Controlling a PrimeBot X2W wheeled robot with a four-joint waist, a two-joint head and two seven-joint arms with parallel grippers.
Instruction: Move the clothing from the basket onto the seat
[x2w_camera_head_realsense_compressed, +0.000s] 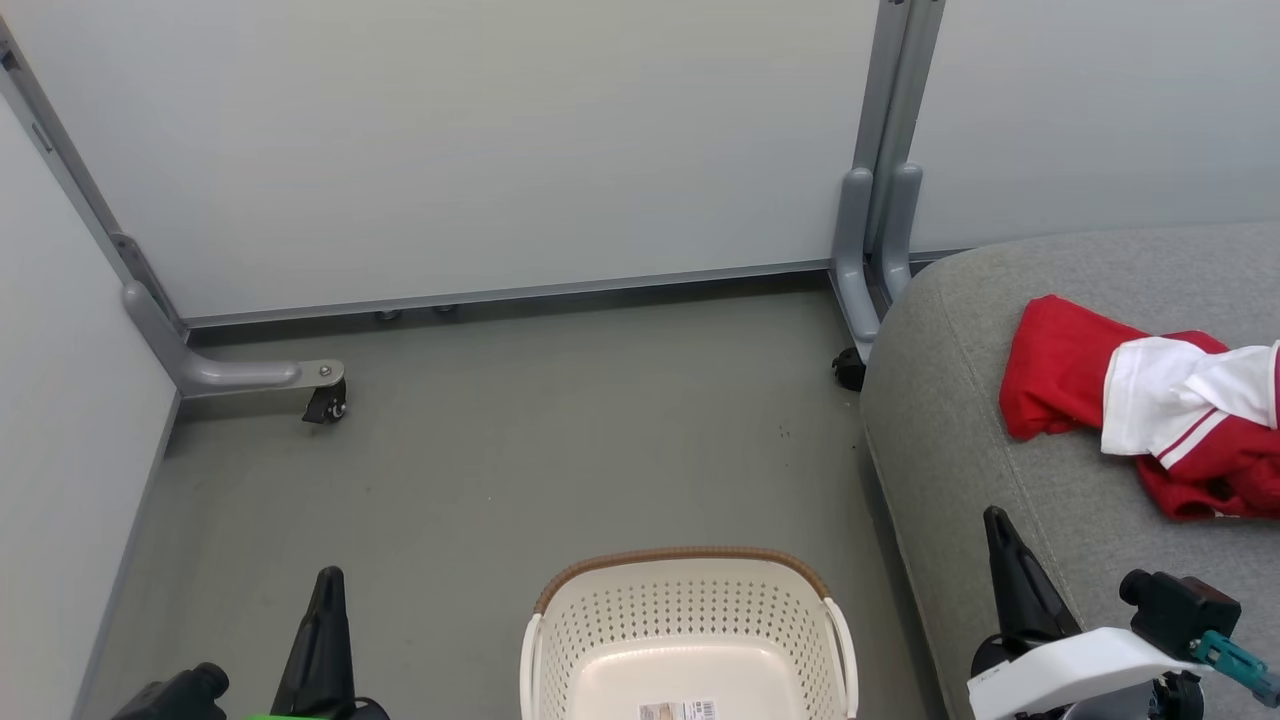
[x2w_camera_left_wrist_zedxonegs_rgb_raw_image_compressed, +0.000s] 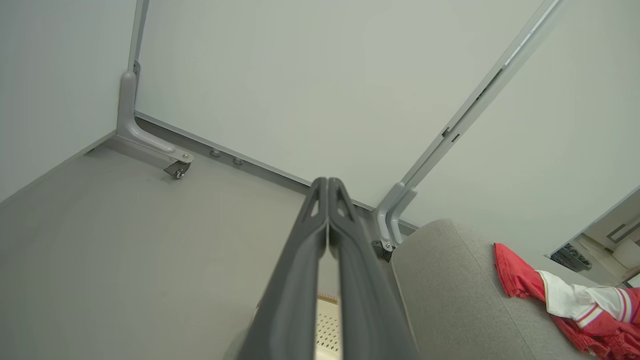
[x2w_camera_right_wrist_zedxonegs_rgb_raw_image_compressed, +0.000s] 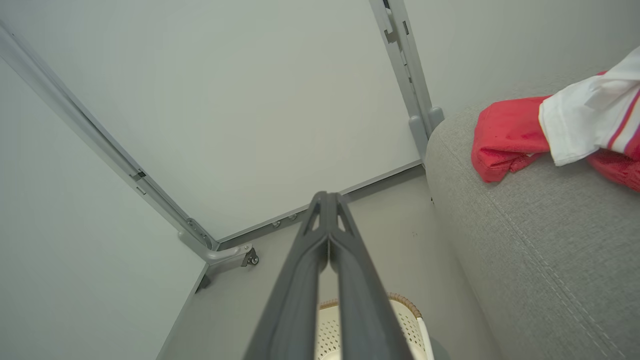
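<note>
The left pincer (x2w_camera_head_realsense_compressed: 328, 580) is closed, its two dark fingers pressed flat together with nothing between them. The right pincer (x2w_camera_head_realsense_compressed: 998, 525) is the same, closed and empty. Both point to 12 o'clock.

The basket (x2w_camera_head_realsense_compressed: 680, 553) stands on the floor (x2w_camera_head_realsense_compressed: 520, 450) between them, at 3 o'clock from the left pincer and 8 o'clock from the right. What I can see of its inside is bare apart from a sticker (x2w_camera_head_realsense_compressed: 678, 710) on the bottom. Its near end runs off the lower edge.

The clothing (x2w_camera_head_realsense_compressed: 1060, 365) lies at 1 o'clock from the right pincer, heaped on the seat (x2w_camera_head_realsense_compressed: 960, 450) and well apart from the basket. The heap's long axis runs from about 10 o'clock to 4 o'clock. The plain red end points to 10 o'clock, toward the cushion's rounded corner. The white striped part is folded over the middle, and the far end is cut off at the right edge.

To my eye the moving is done and only the finish is left. To do that well, hold both arms off the basket's rim and the cushion's seam so that no fingertip snags the cloth. Also check the hidden near end of the basket for anything left.
</note>
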